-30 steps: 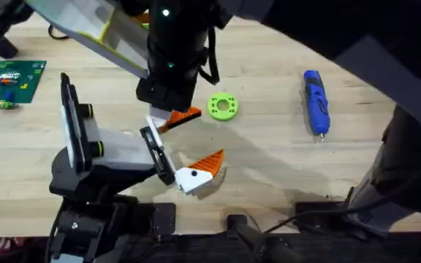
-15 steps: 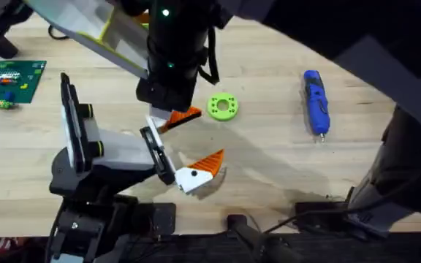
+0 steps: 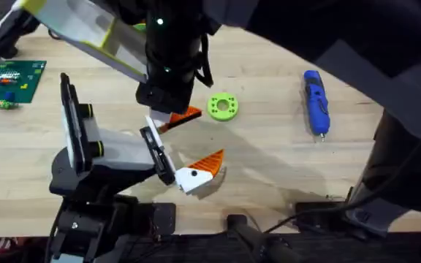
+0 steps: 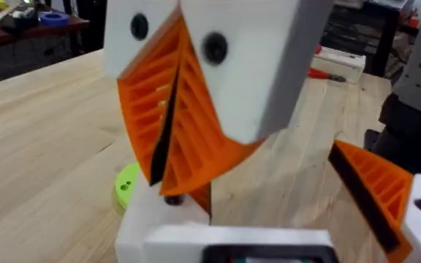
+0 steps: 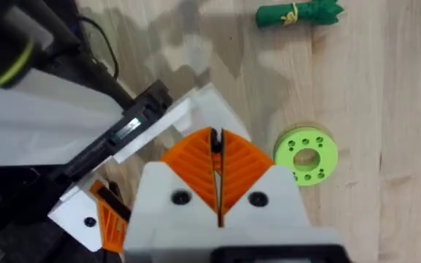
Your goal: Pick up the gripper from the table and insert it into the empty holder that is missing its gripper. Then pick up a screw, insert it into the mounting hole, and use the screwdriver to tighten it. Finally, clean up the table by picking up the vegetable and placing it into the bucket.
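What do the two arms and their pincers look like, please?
Both pincers have white blocky bases with black screw dots and orange ribbed wedge fingers: the left pincer and the right pincer. From overhead the left arm is black and white; the right arm looms dark, with green lights and a black cable.

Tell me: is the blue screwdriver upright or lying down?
Lying down: the blue screwdriver rests lengthwise on the wooden table, its silver tip level.

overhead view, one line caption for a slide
Small orange ribbed finger under a dark arm, near a green perforated disc; blue pen-shaped screwdriver lies apart.
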Action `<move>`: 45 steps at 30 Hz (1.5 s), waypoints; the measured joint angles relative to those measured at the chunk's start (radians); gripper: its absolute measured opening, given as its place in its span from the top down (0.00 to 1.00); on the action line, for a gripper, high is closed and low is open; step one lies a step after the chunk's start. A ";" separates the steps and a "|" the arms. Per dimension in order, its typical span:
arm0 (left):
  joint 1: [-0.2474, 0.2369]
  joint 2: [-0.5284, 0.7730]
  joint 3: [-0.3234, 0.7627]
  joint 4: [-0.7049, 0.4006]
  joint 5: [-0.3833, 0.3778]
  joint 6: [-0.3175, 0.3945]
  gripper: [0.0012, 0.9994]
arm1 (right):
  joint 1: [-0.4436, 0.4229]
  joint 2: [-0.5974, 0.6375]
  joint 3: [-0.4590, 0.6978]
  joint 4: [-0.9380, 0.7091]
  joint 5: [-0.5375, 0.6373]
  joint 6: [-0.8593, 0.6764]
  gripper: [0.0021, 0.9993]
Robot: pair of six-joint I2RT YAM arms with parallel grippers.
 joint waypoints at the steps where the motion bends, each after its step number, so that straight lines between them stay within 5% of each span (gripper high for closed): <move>1: 0.000 0.000 0.000 0.000 0.000 0.000 0.01 | 0.000 0.000 0.000 0.000 0.000 0.000 1.00; 45: 0.000 0.000 0.000 -0.001 0.000 -0.011 0.01 | 0.017 0.011 -0.004 -0.006 0.001 -0.009 1.00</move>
